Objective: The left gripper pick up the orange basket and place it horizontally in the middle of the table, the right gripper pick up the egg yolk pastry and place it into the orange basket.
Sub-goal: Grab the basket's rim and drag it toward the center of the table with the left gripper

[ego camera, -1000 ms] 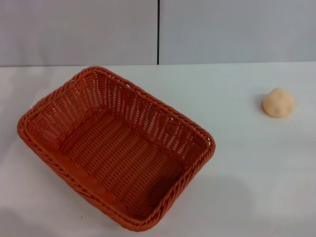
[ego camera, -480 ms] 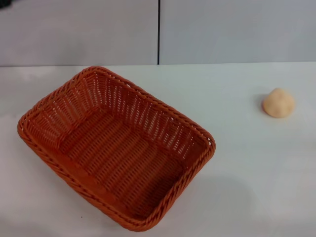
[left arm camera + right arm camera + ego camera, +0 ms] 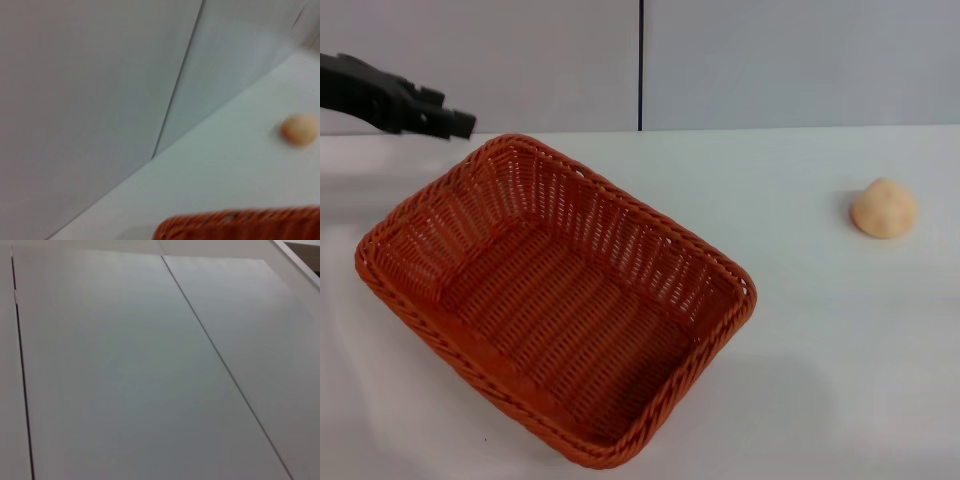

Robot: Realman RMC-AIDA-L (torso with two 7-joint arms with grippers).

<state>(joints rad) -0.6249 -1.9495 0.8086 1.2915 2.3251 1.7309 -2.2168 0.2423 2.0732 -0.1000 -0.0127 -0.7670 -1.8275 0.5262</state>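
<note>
The orange basket (image 3: 555,300) sits at an angle on the left half of the white table (image 3: 820,350), open side up and empty. Its braided rim (image 3: 240,225) also shows in the left wrist view. A small peach egg yolk pastry (image 3: 885,208) lies alone on the table at the far right and appears in the left wrist view too (image 3: 299,129). My left gripper (image 3: 455,124) reaches in from the left edge, hanging in the air just beyond the basket's far left corner, touching nothing. The right gripper is out of view.
A grey panelled wall (image 3: 770,60) with a dark vertical seam stands behind the table. The right wrist view shows only those wall panels (image 3: 150,365).
My left arm has come into the head view from the upper left and now reaches toward the basket's far corner. Basket and pastry have not moved.
</note>
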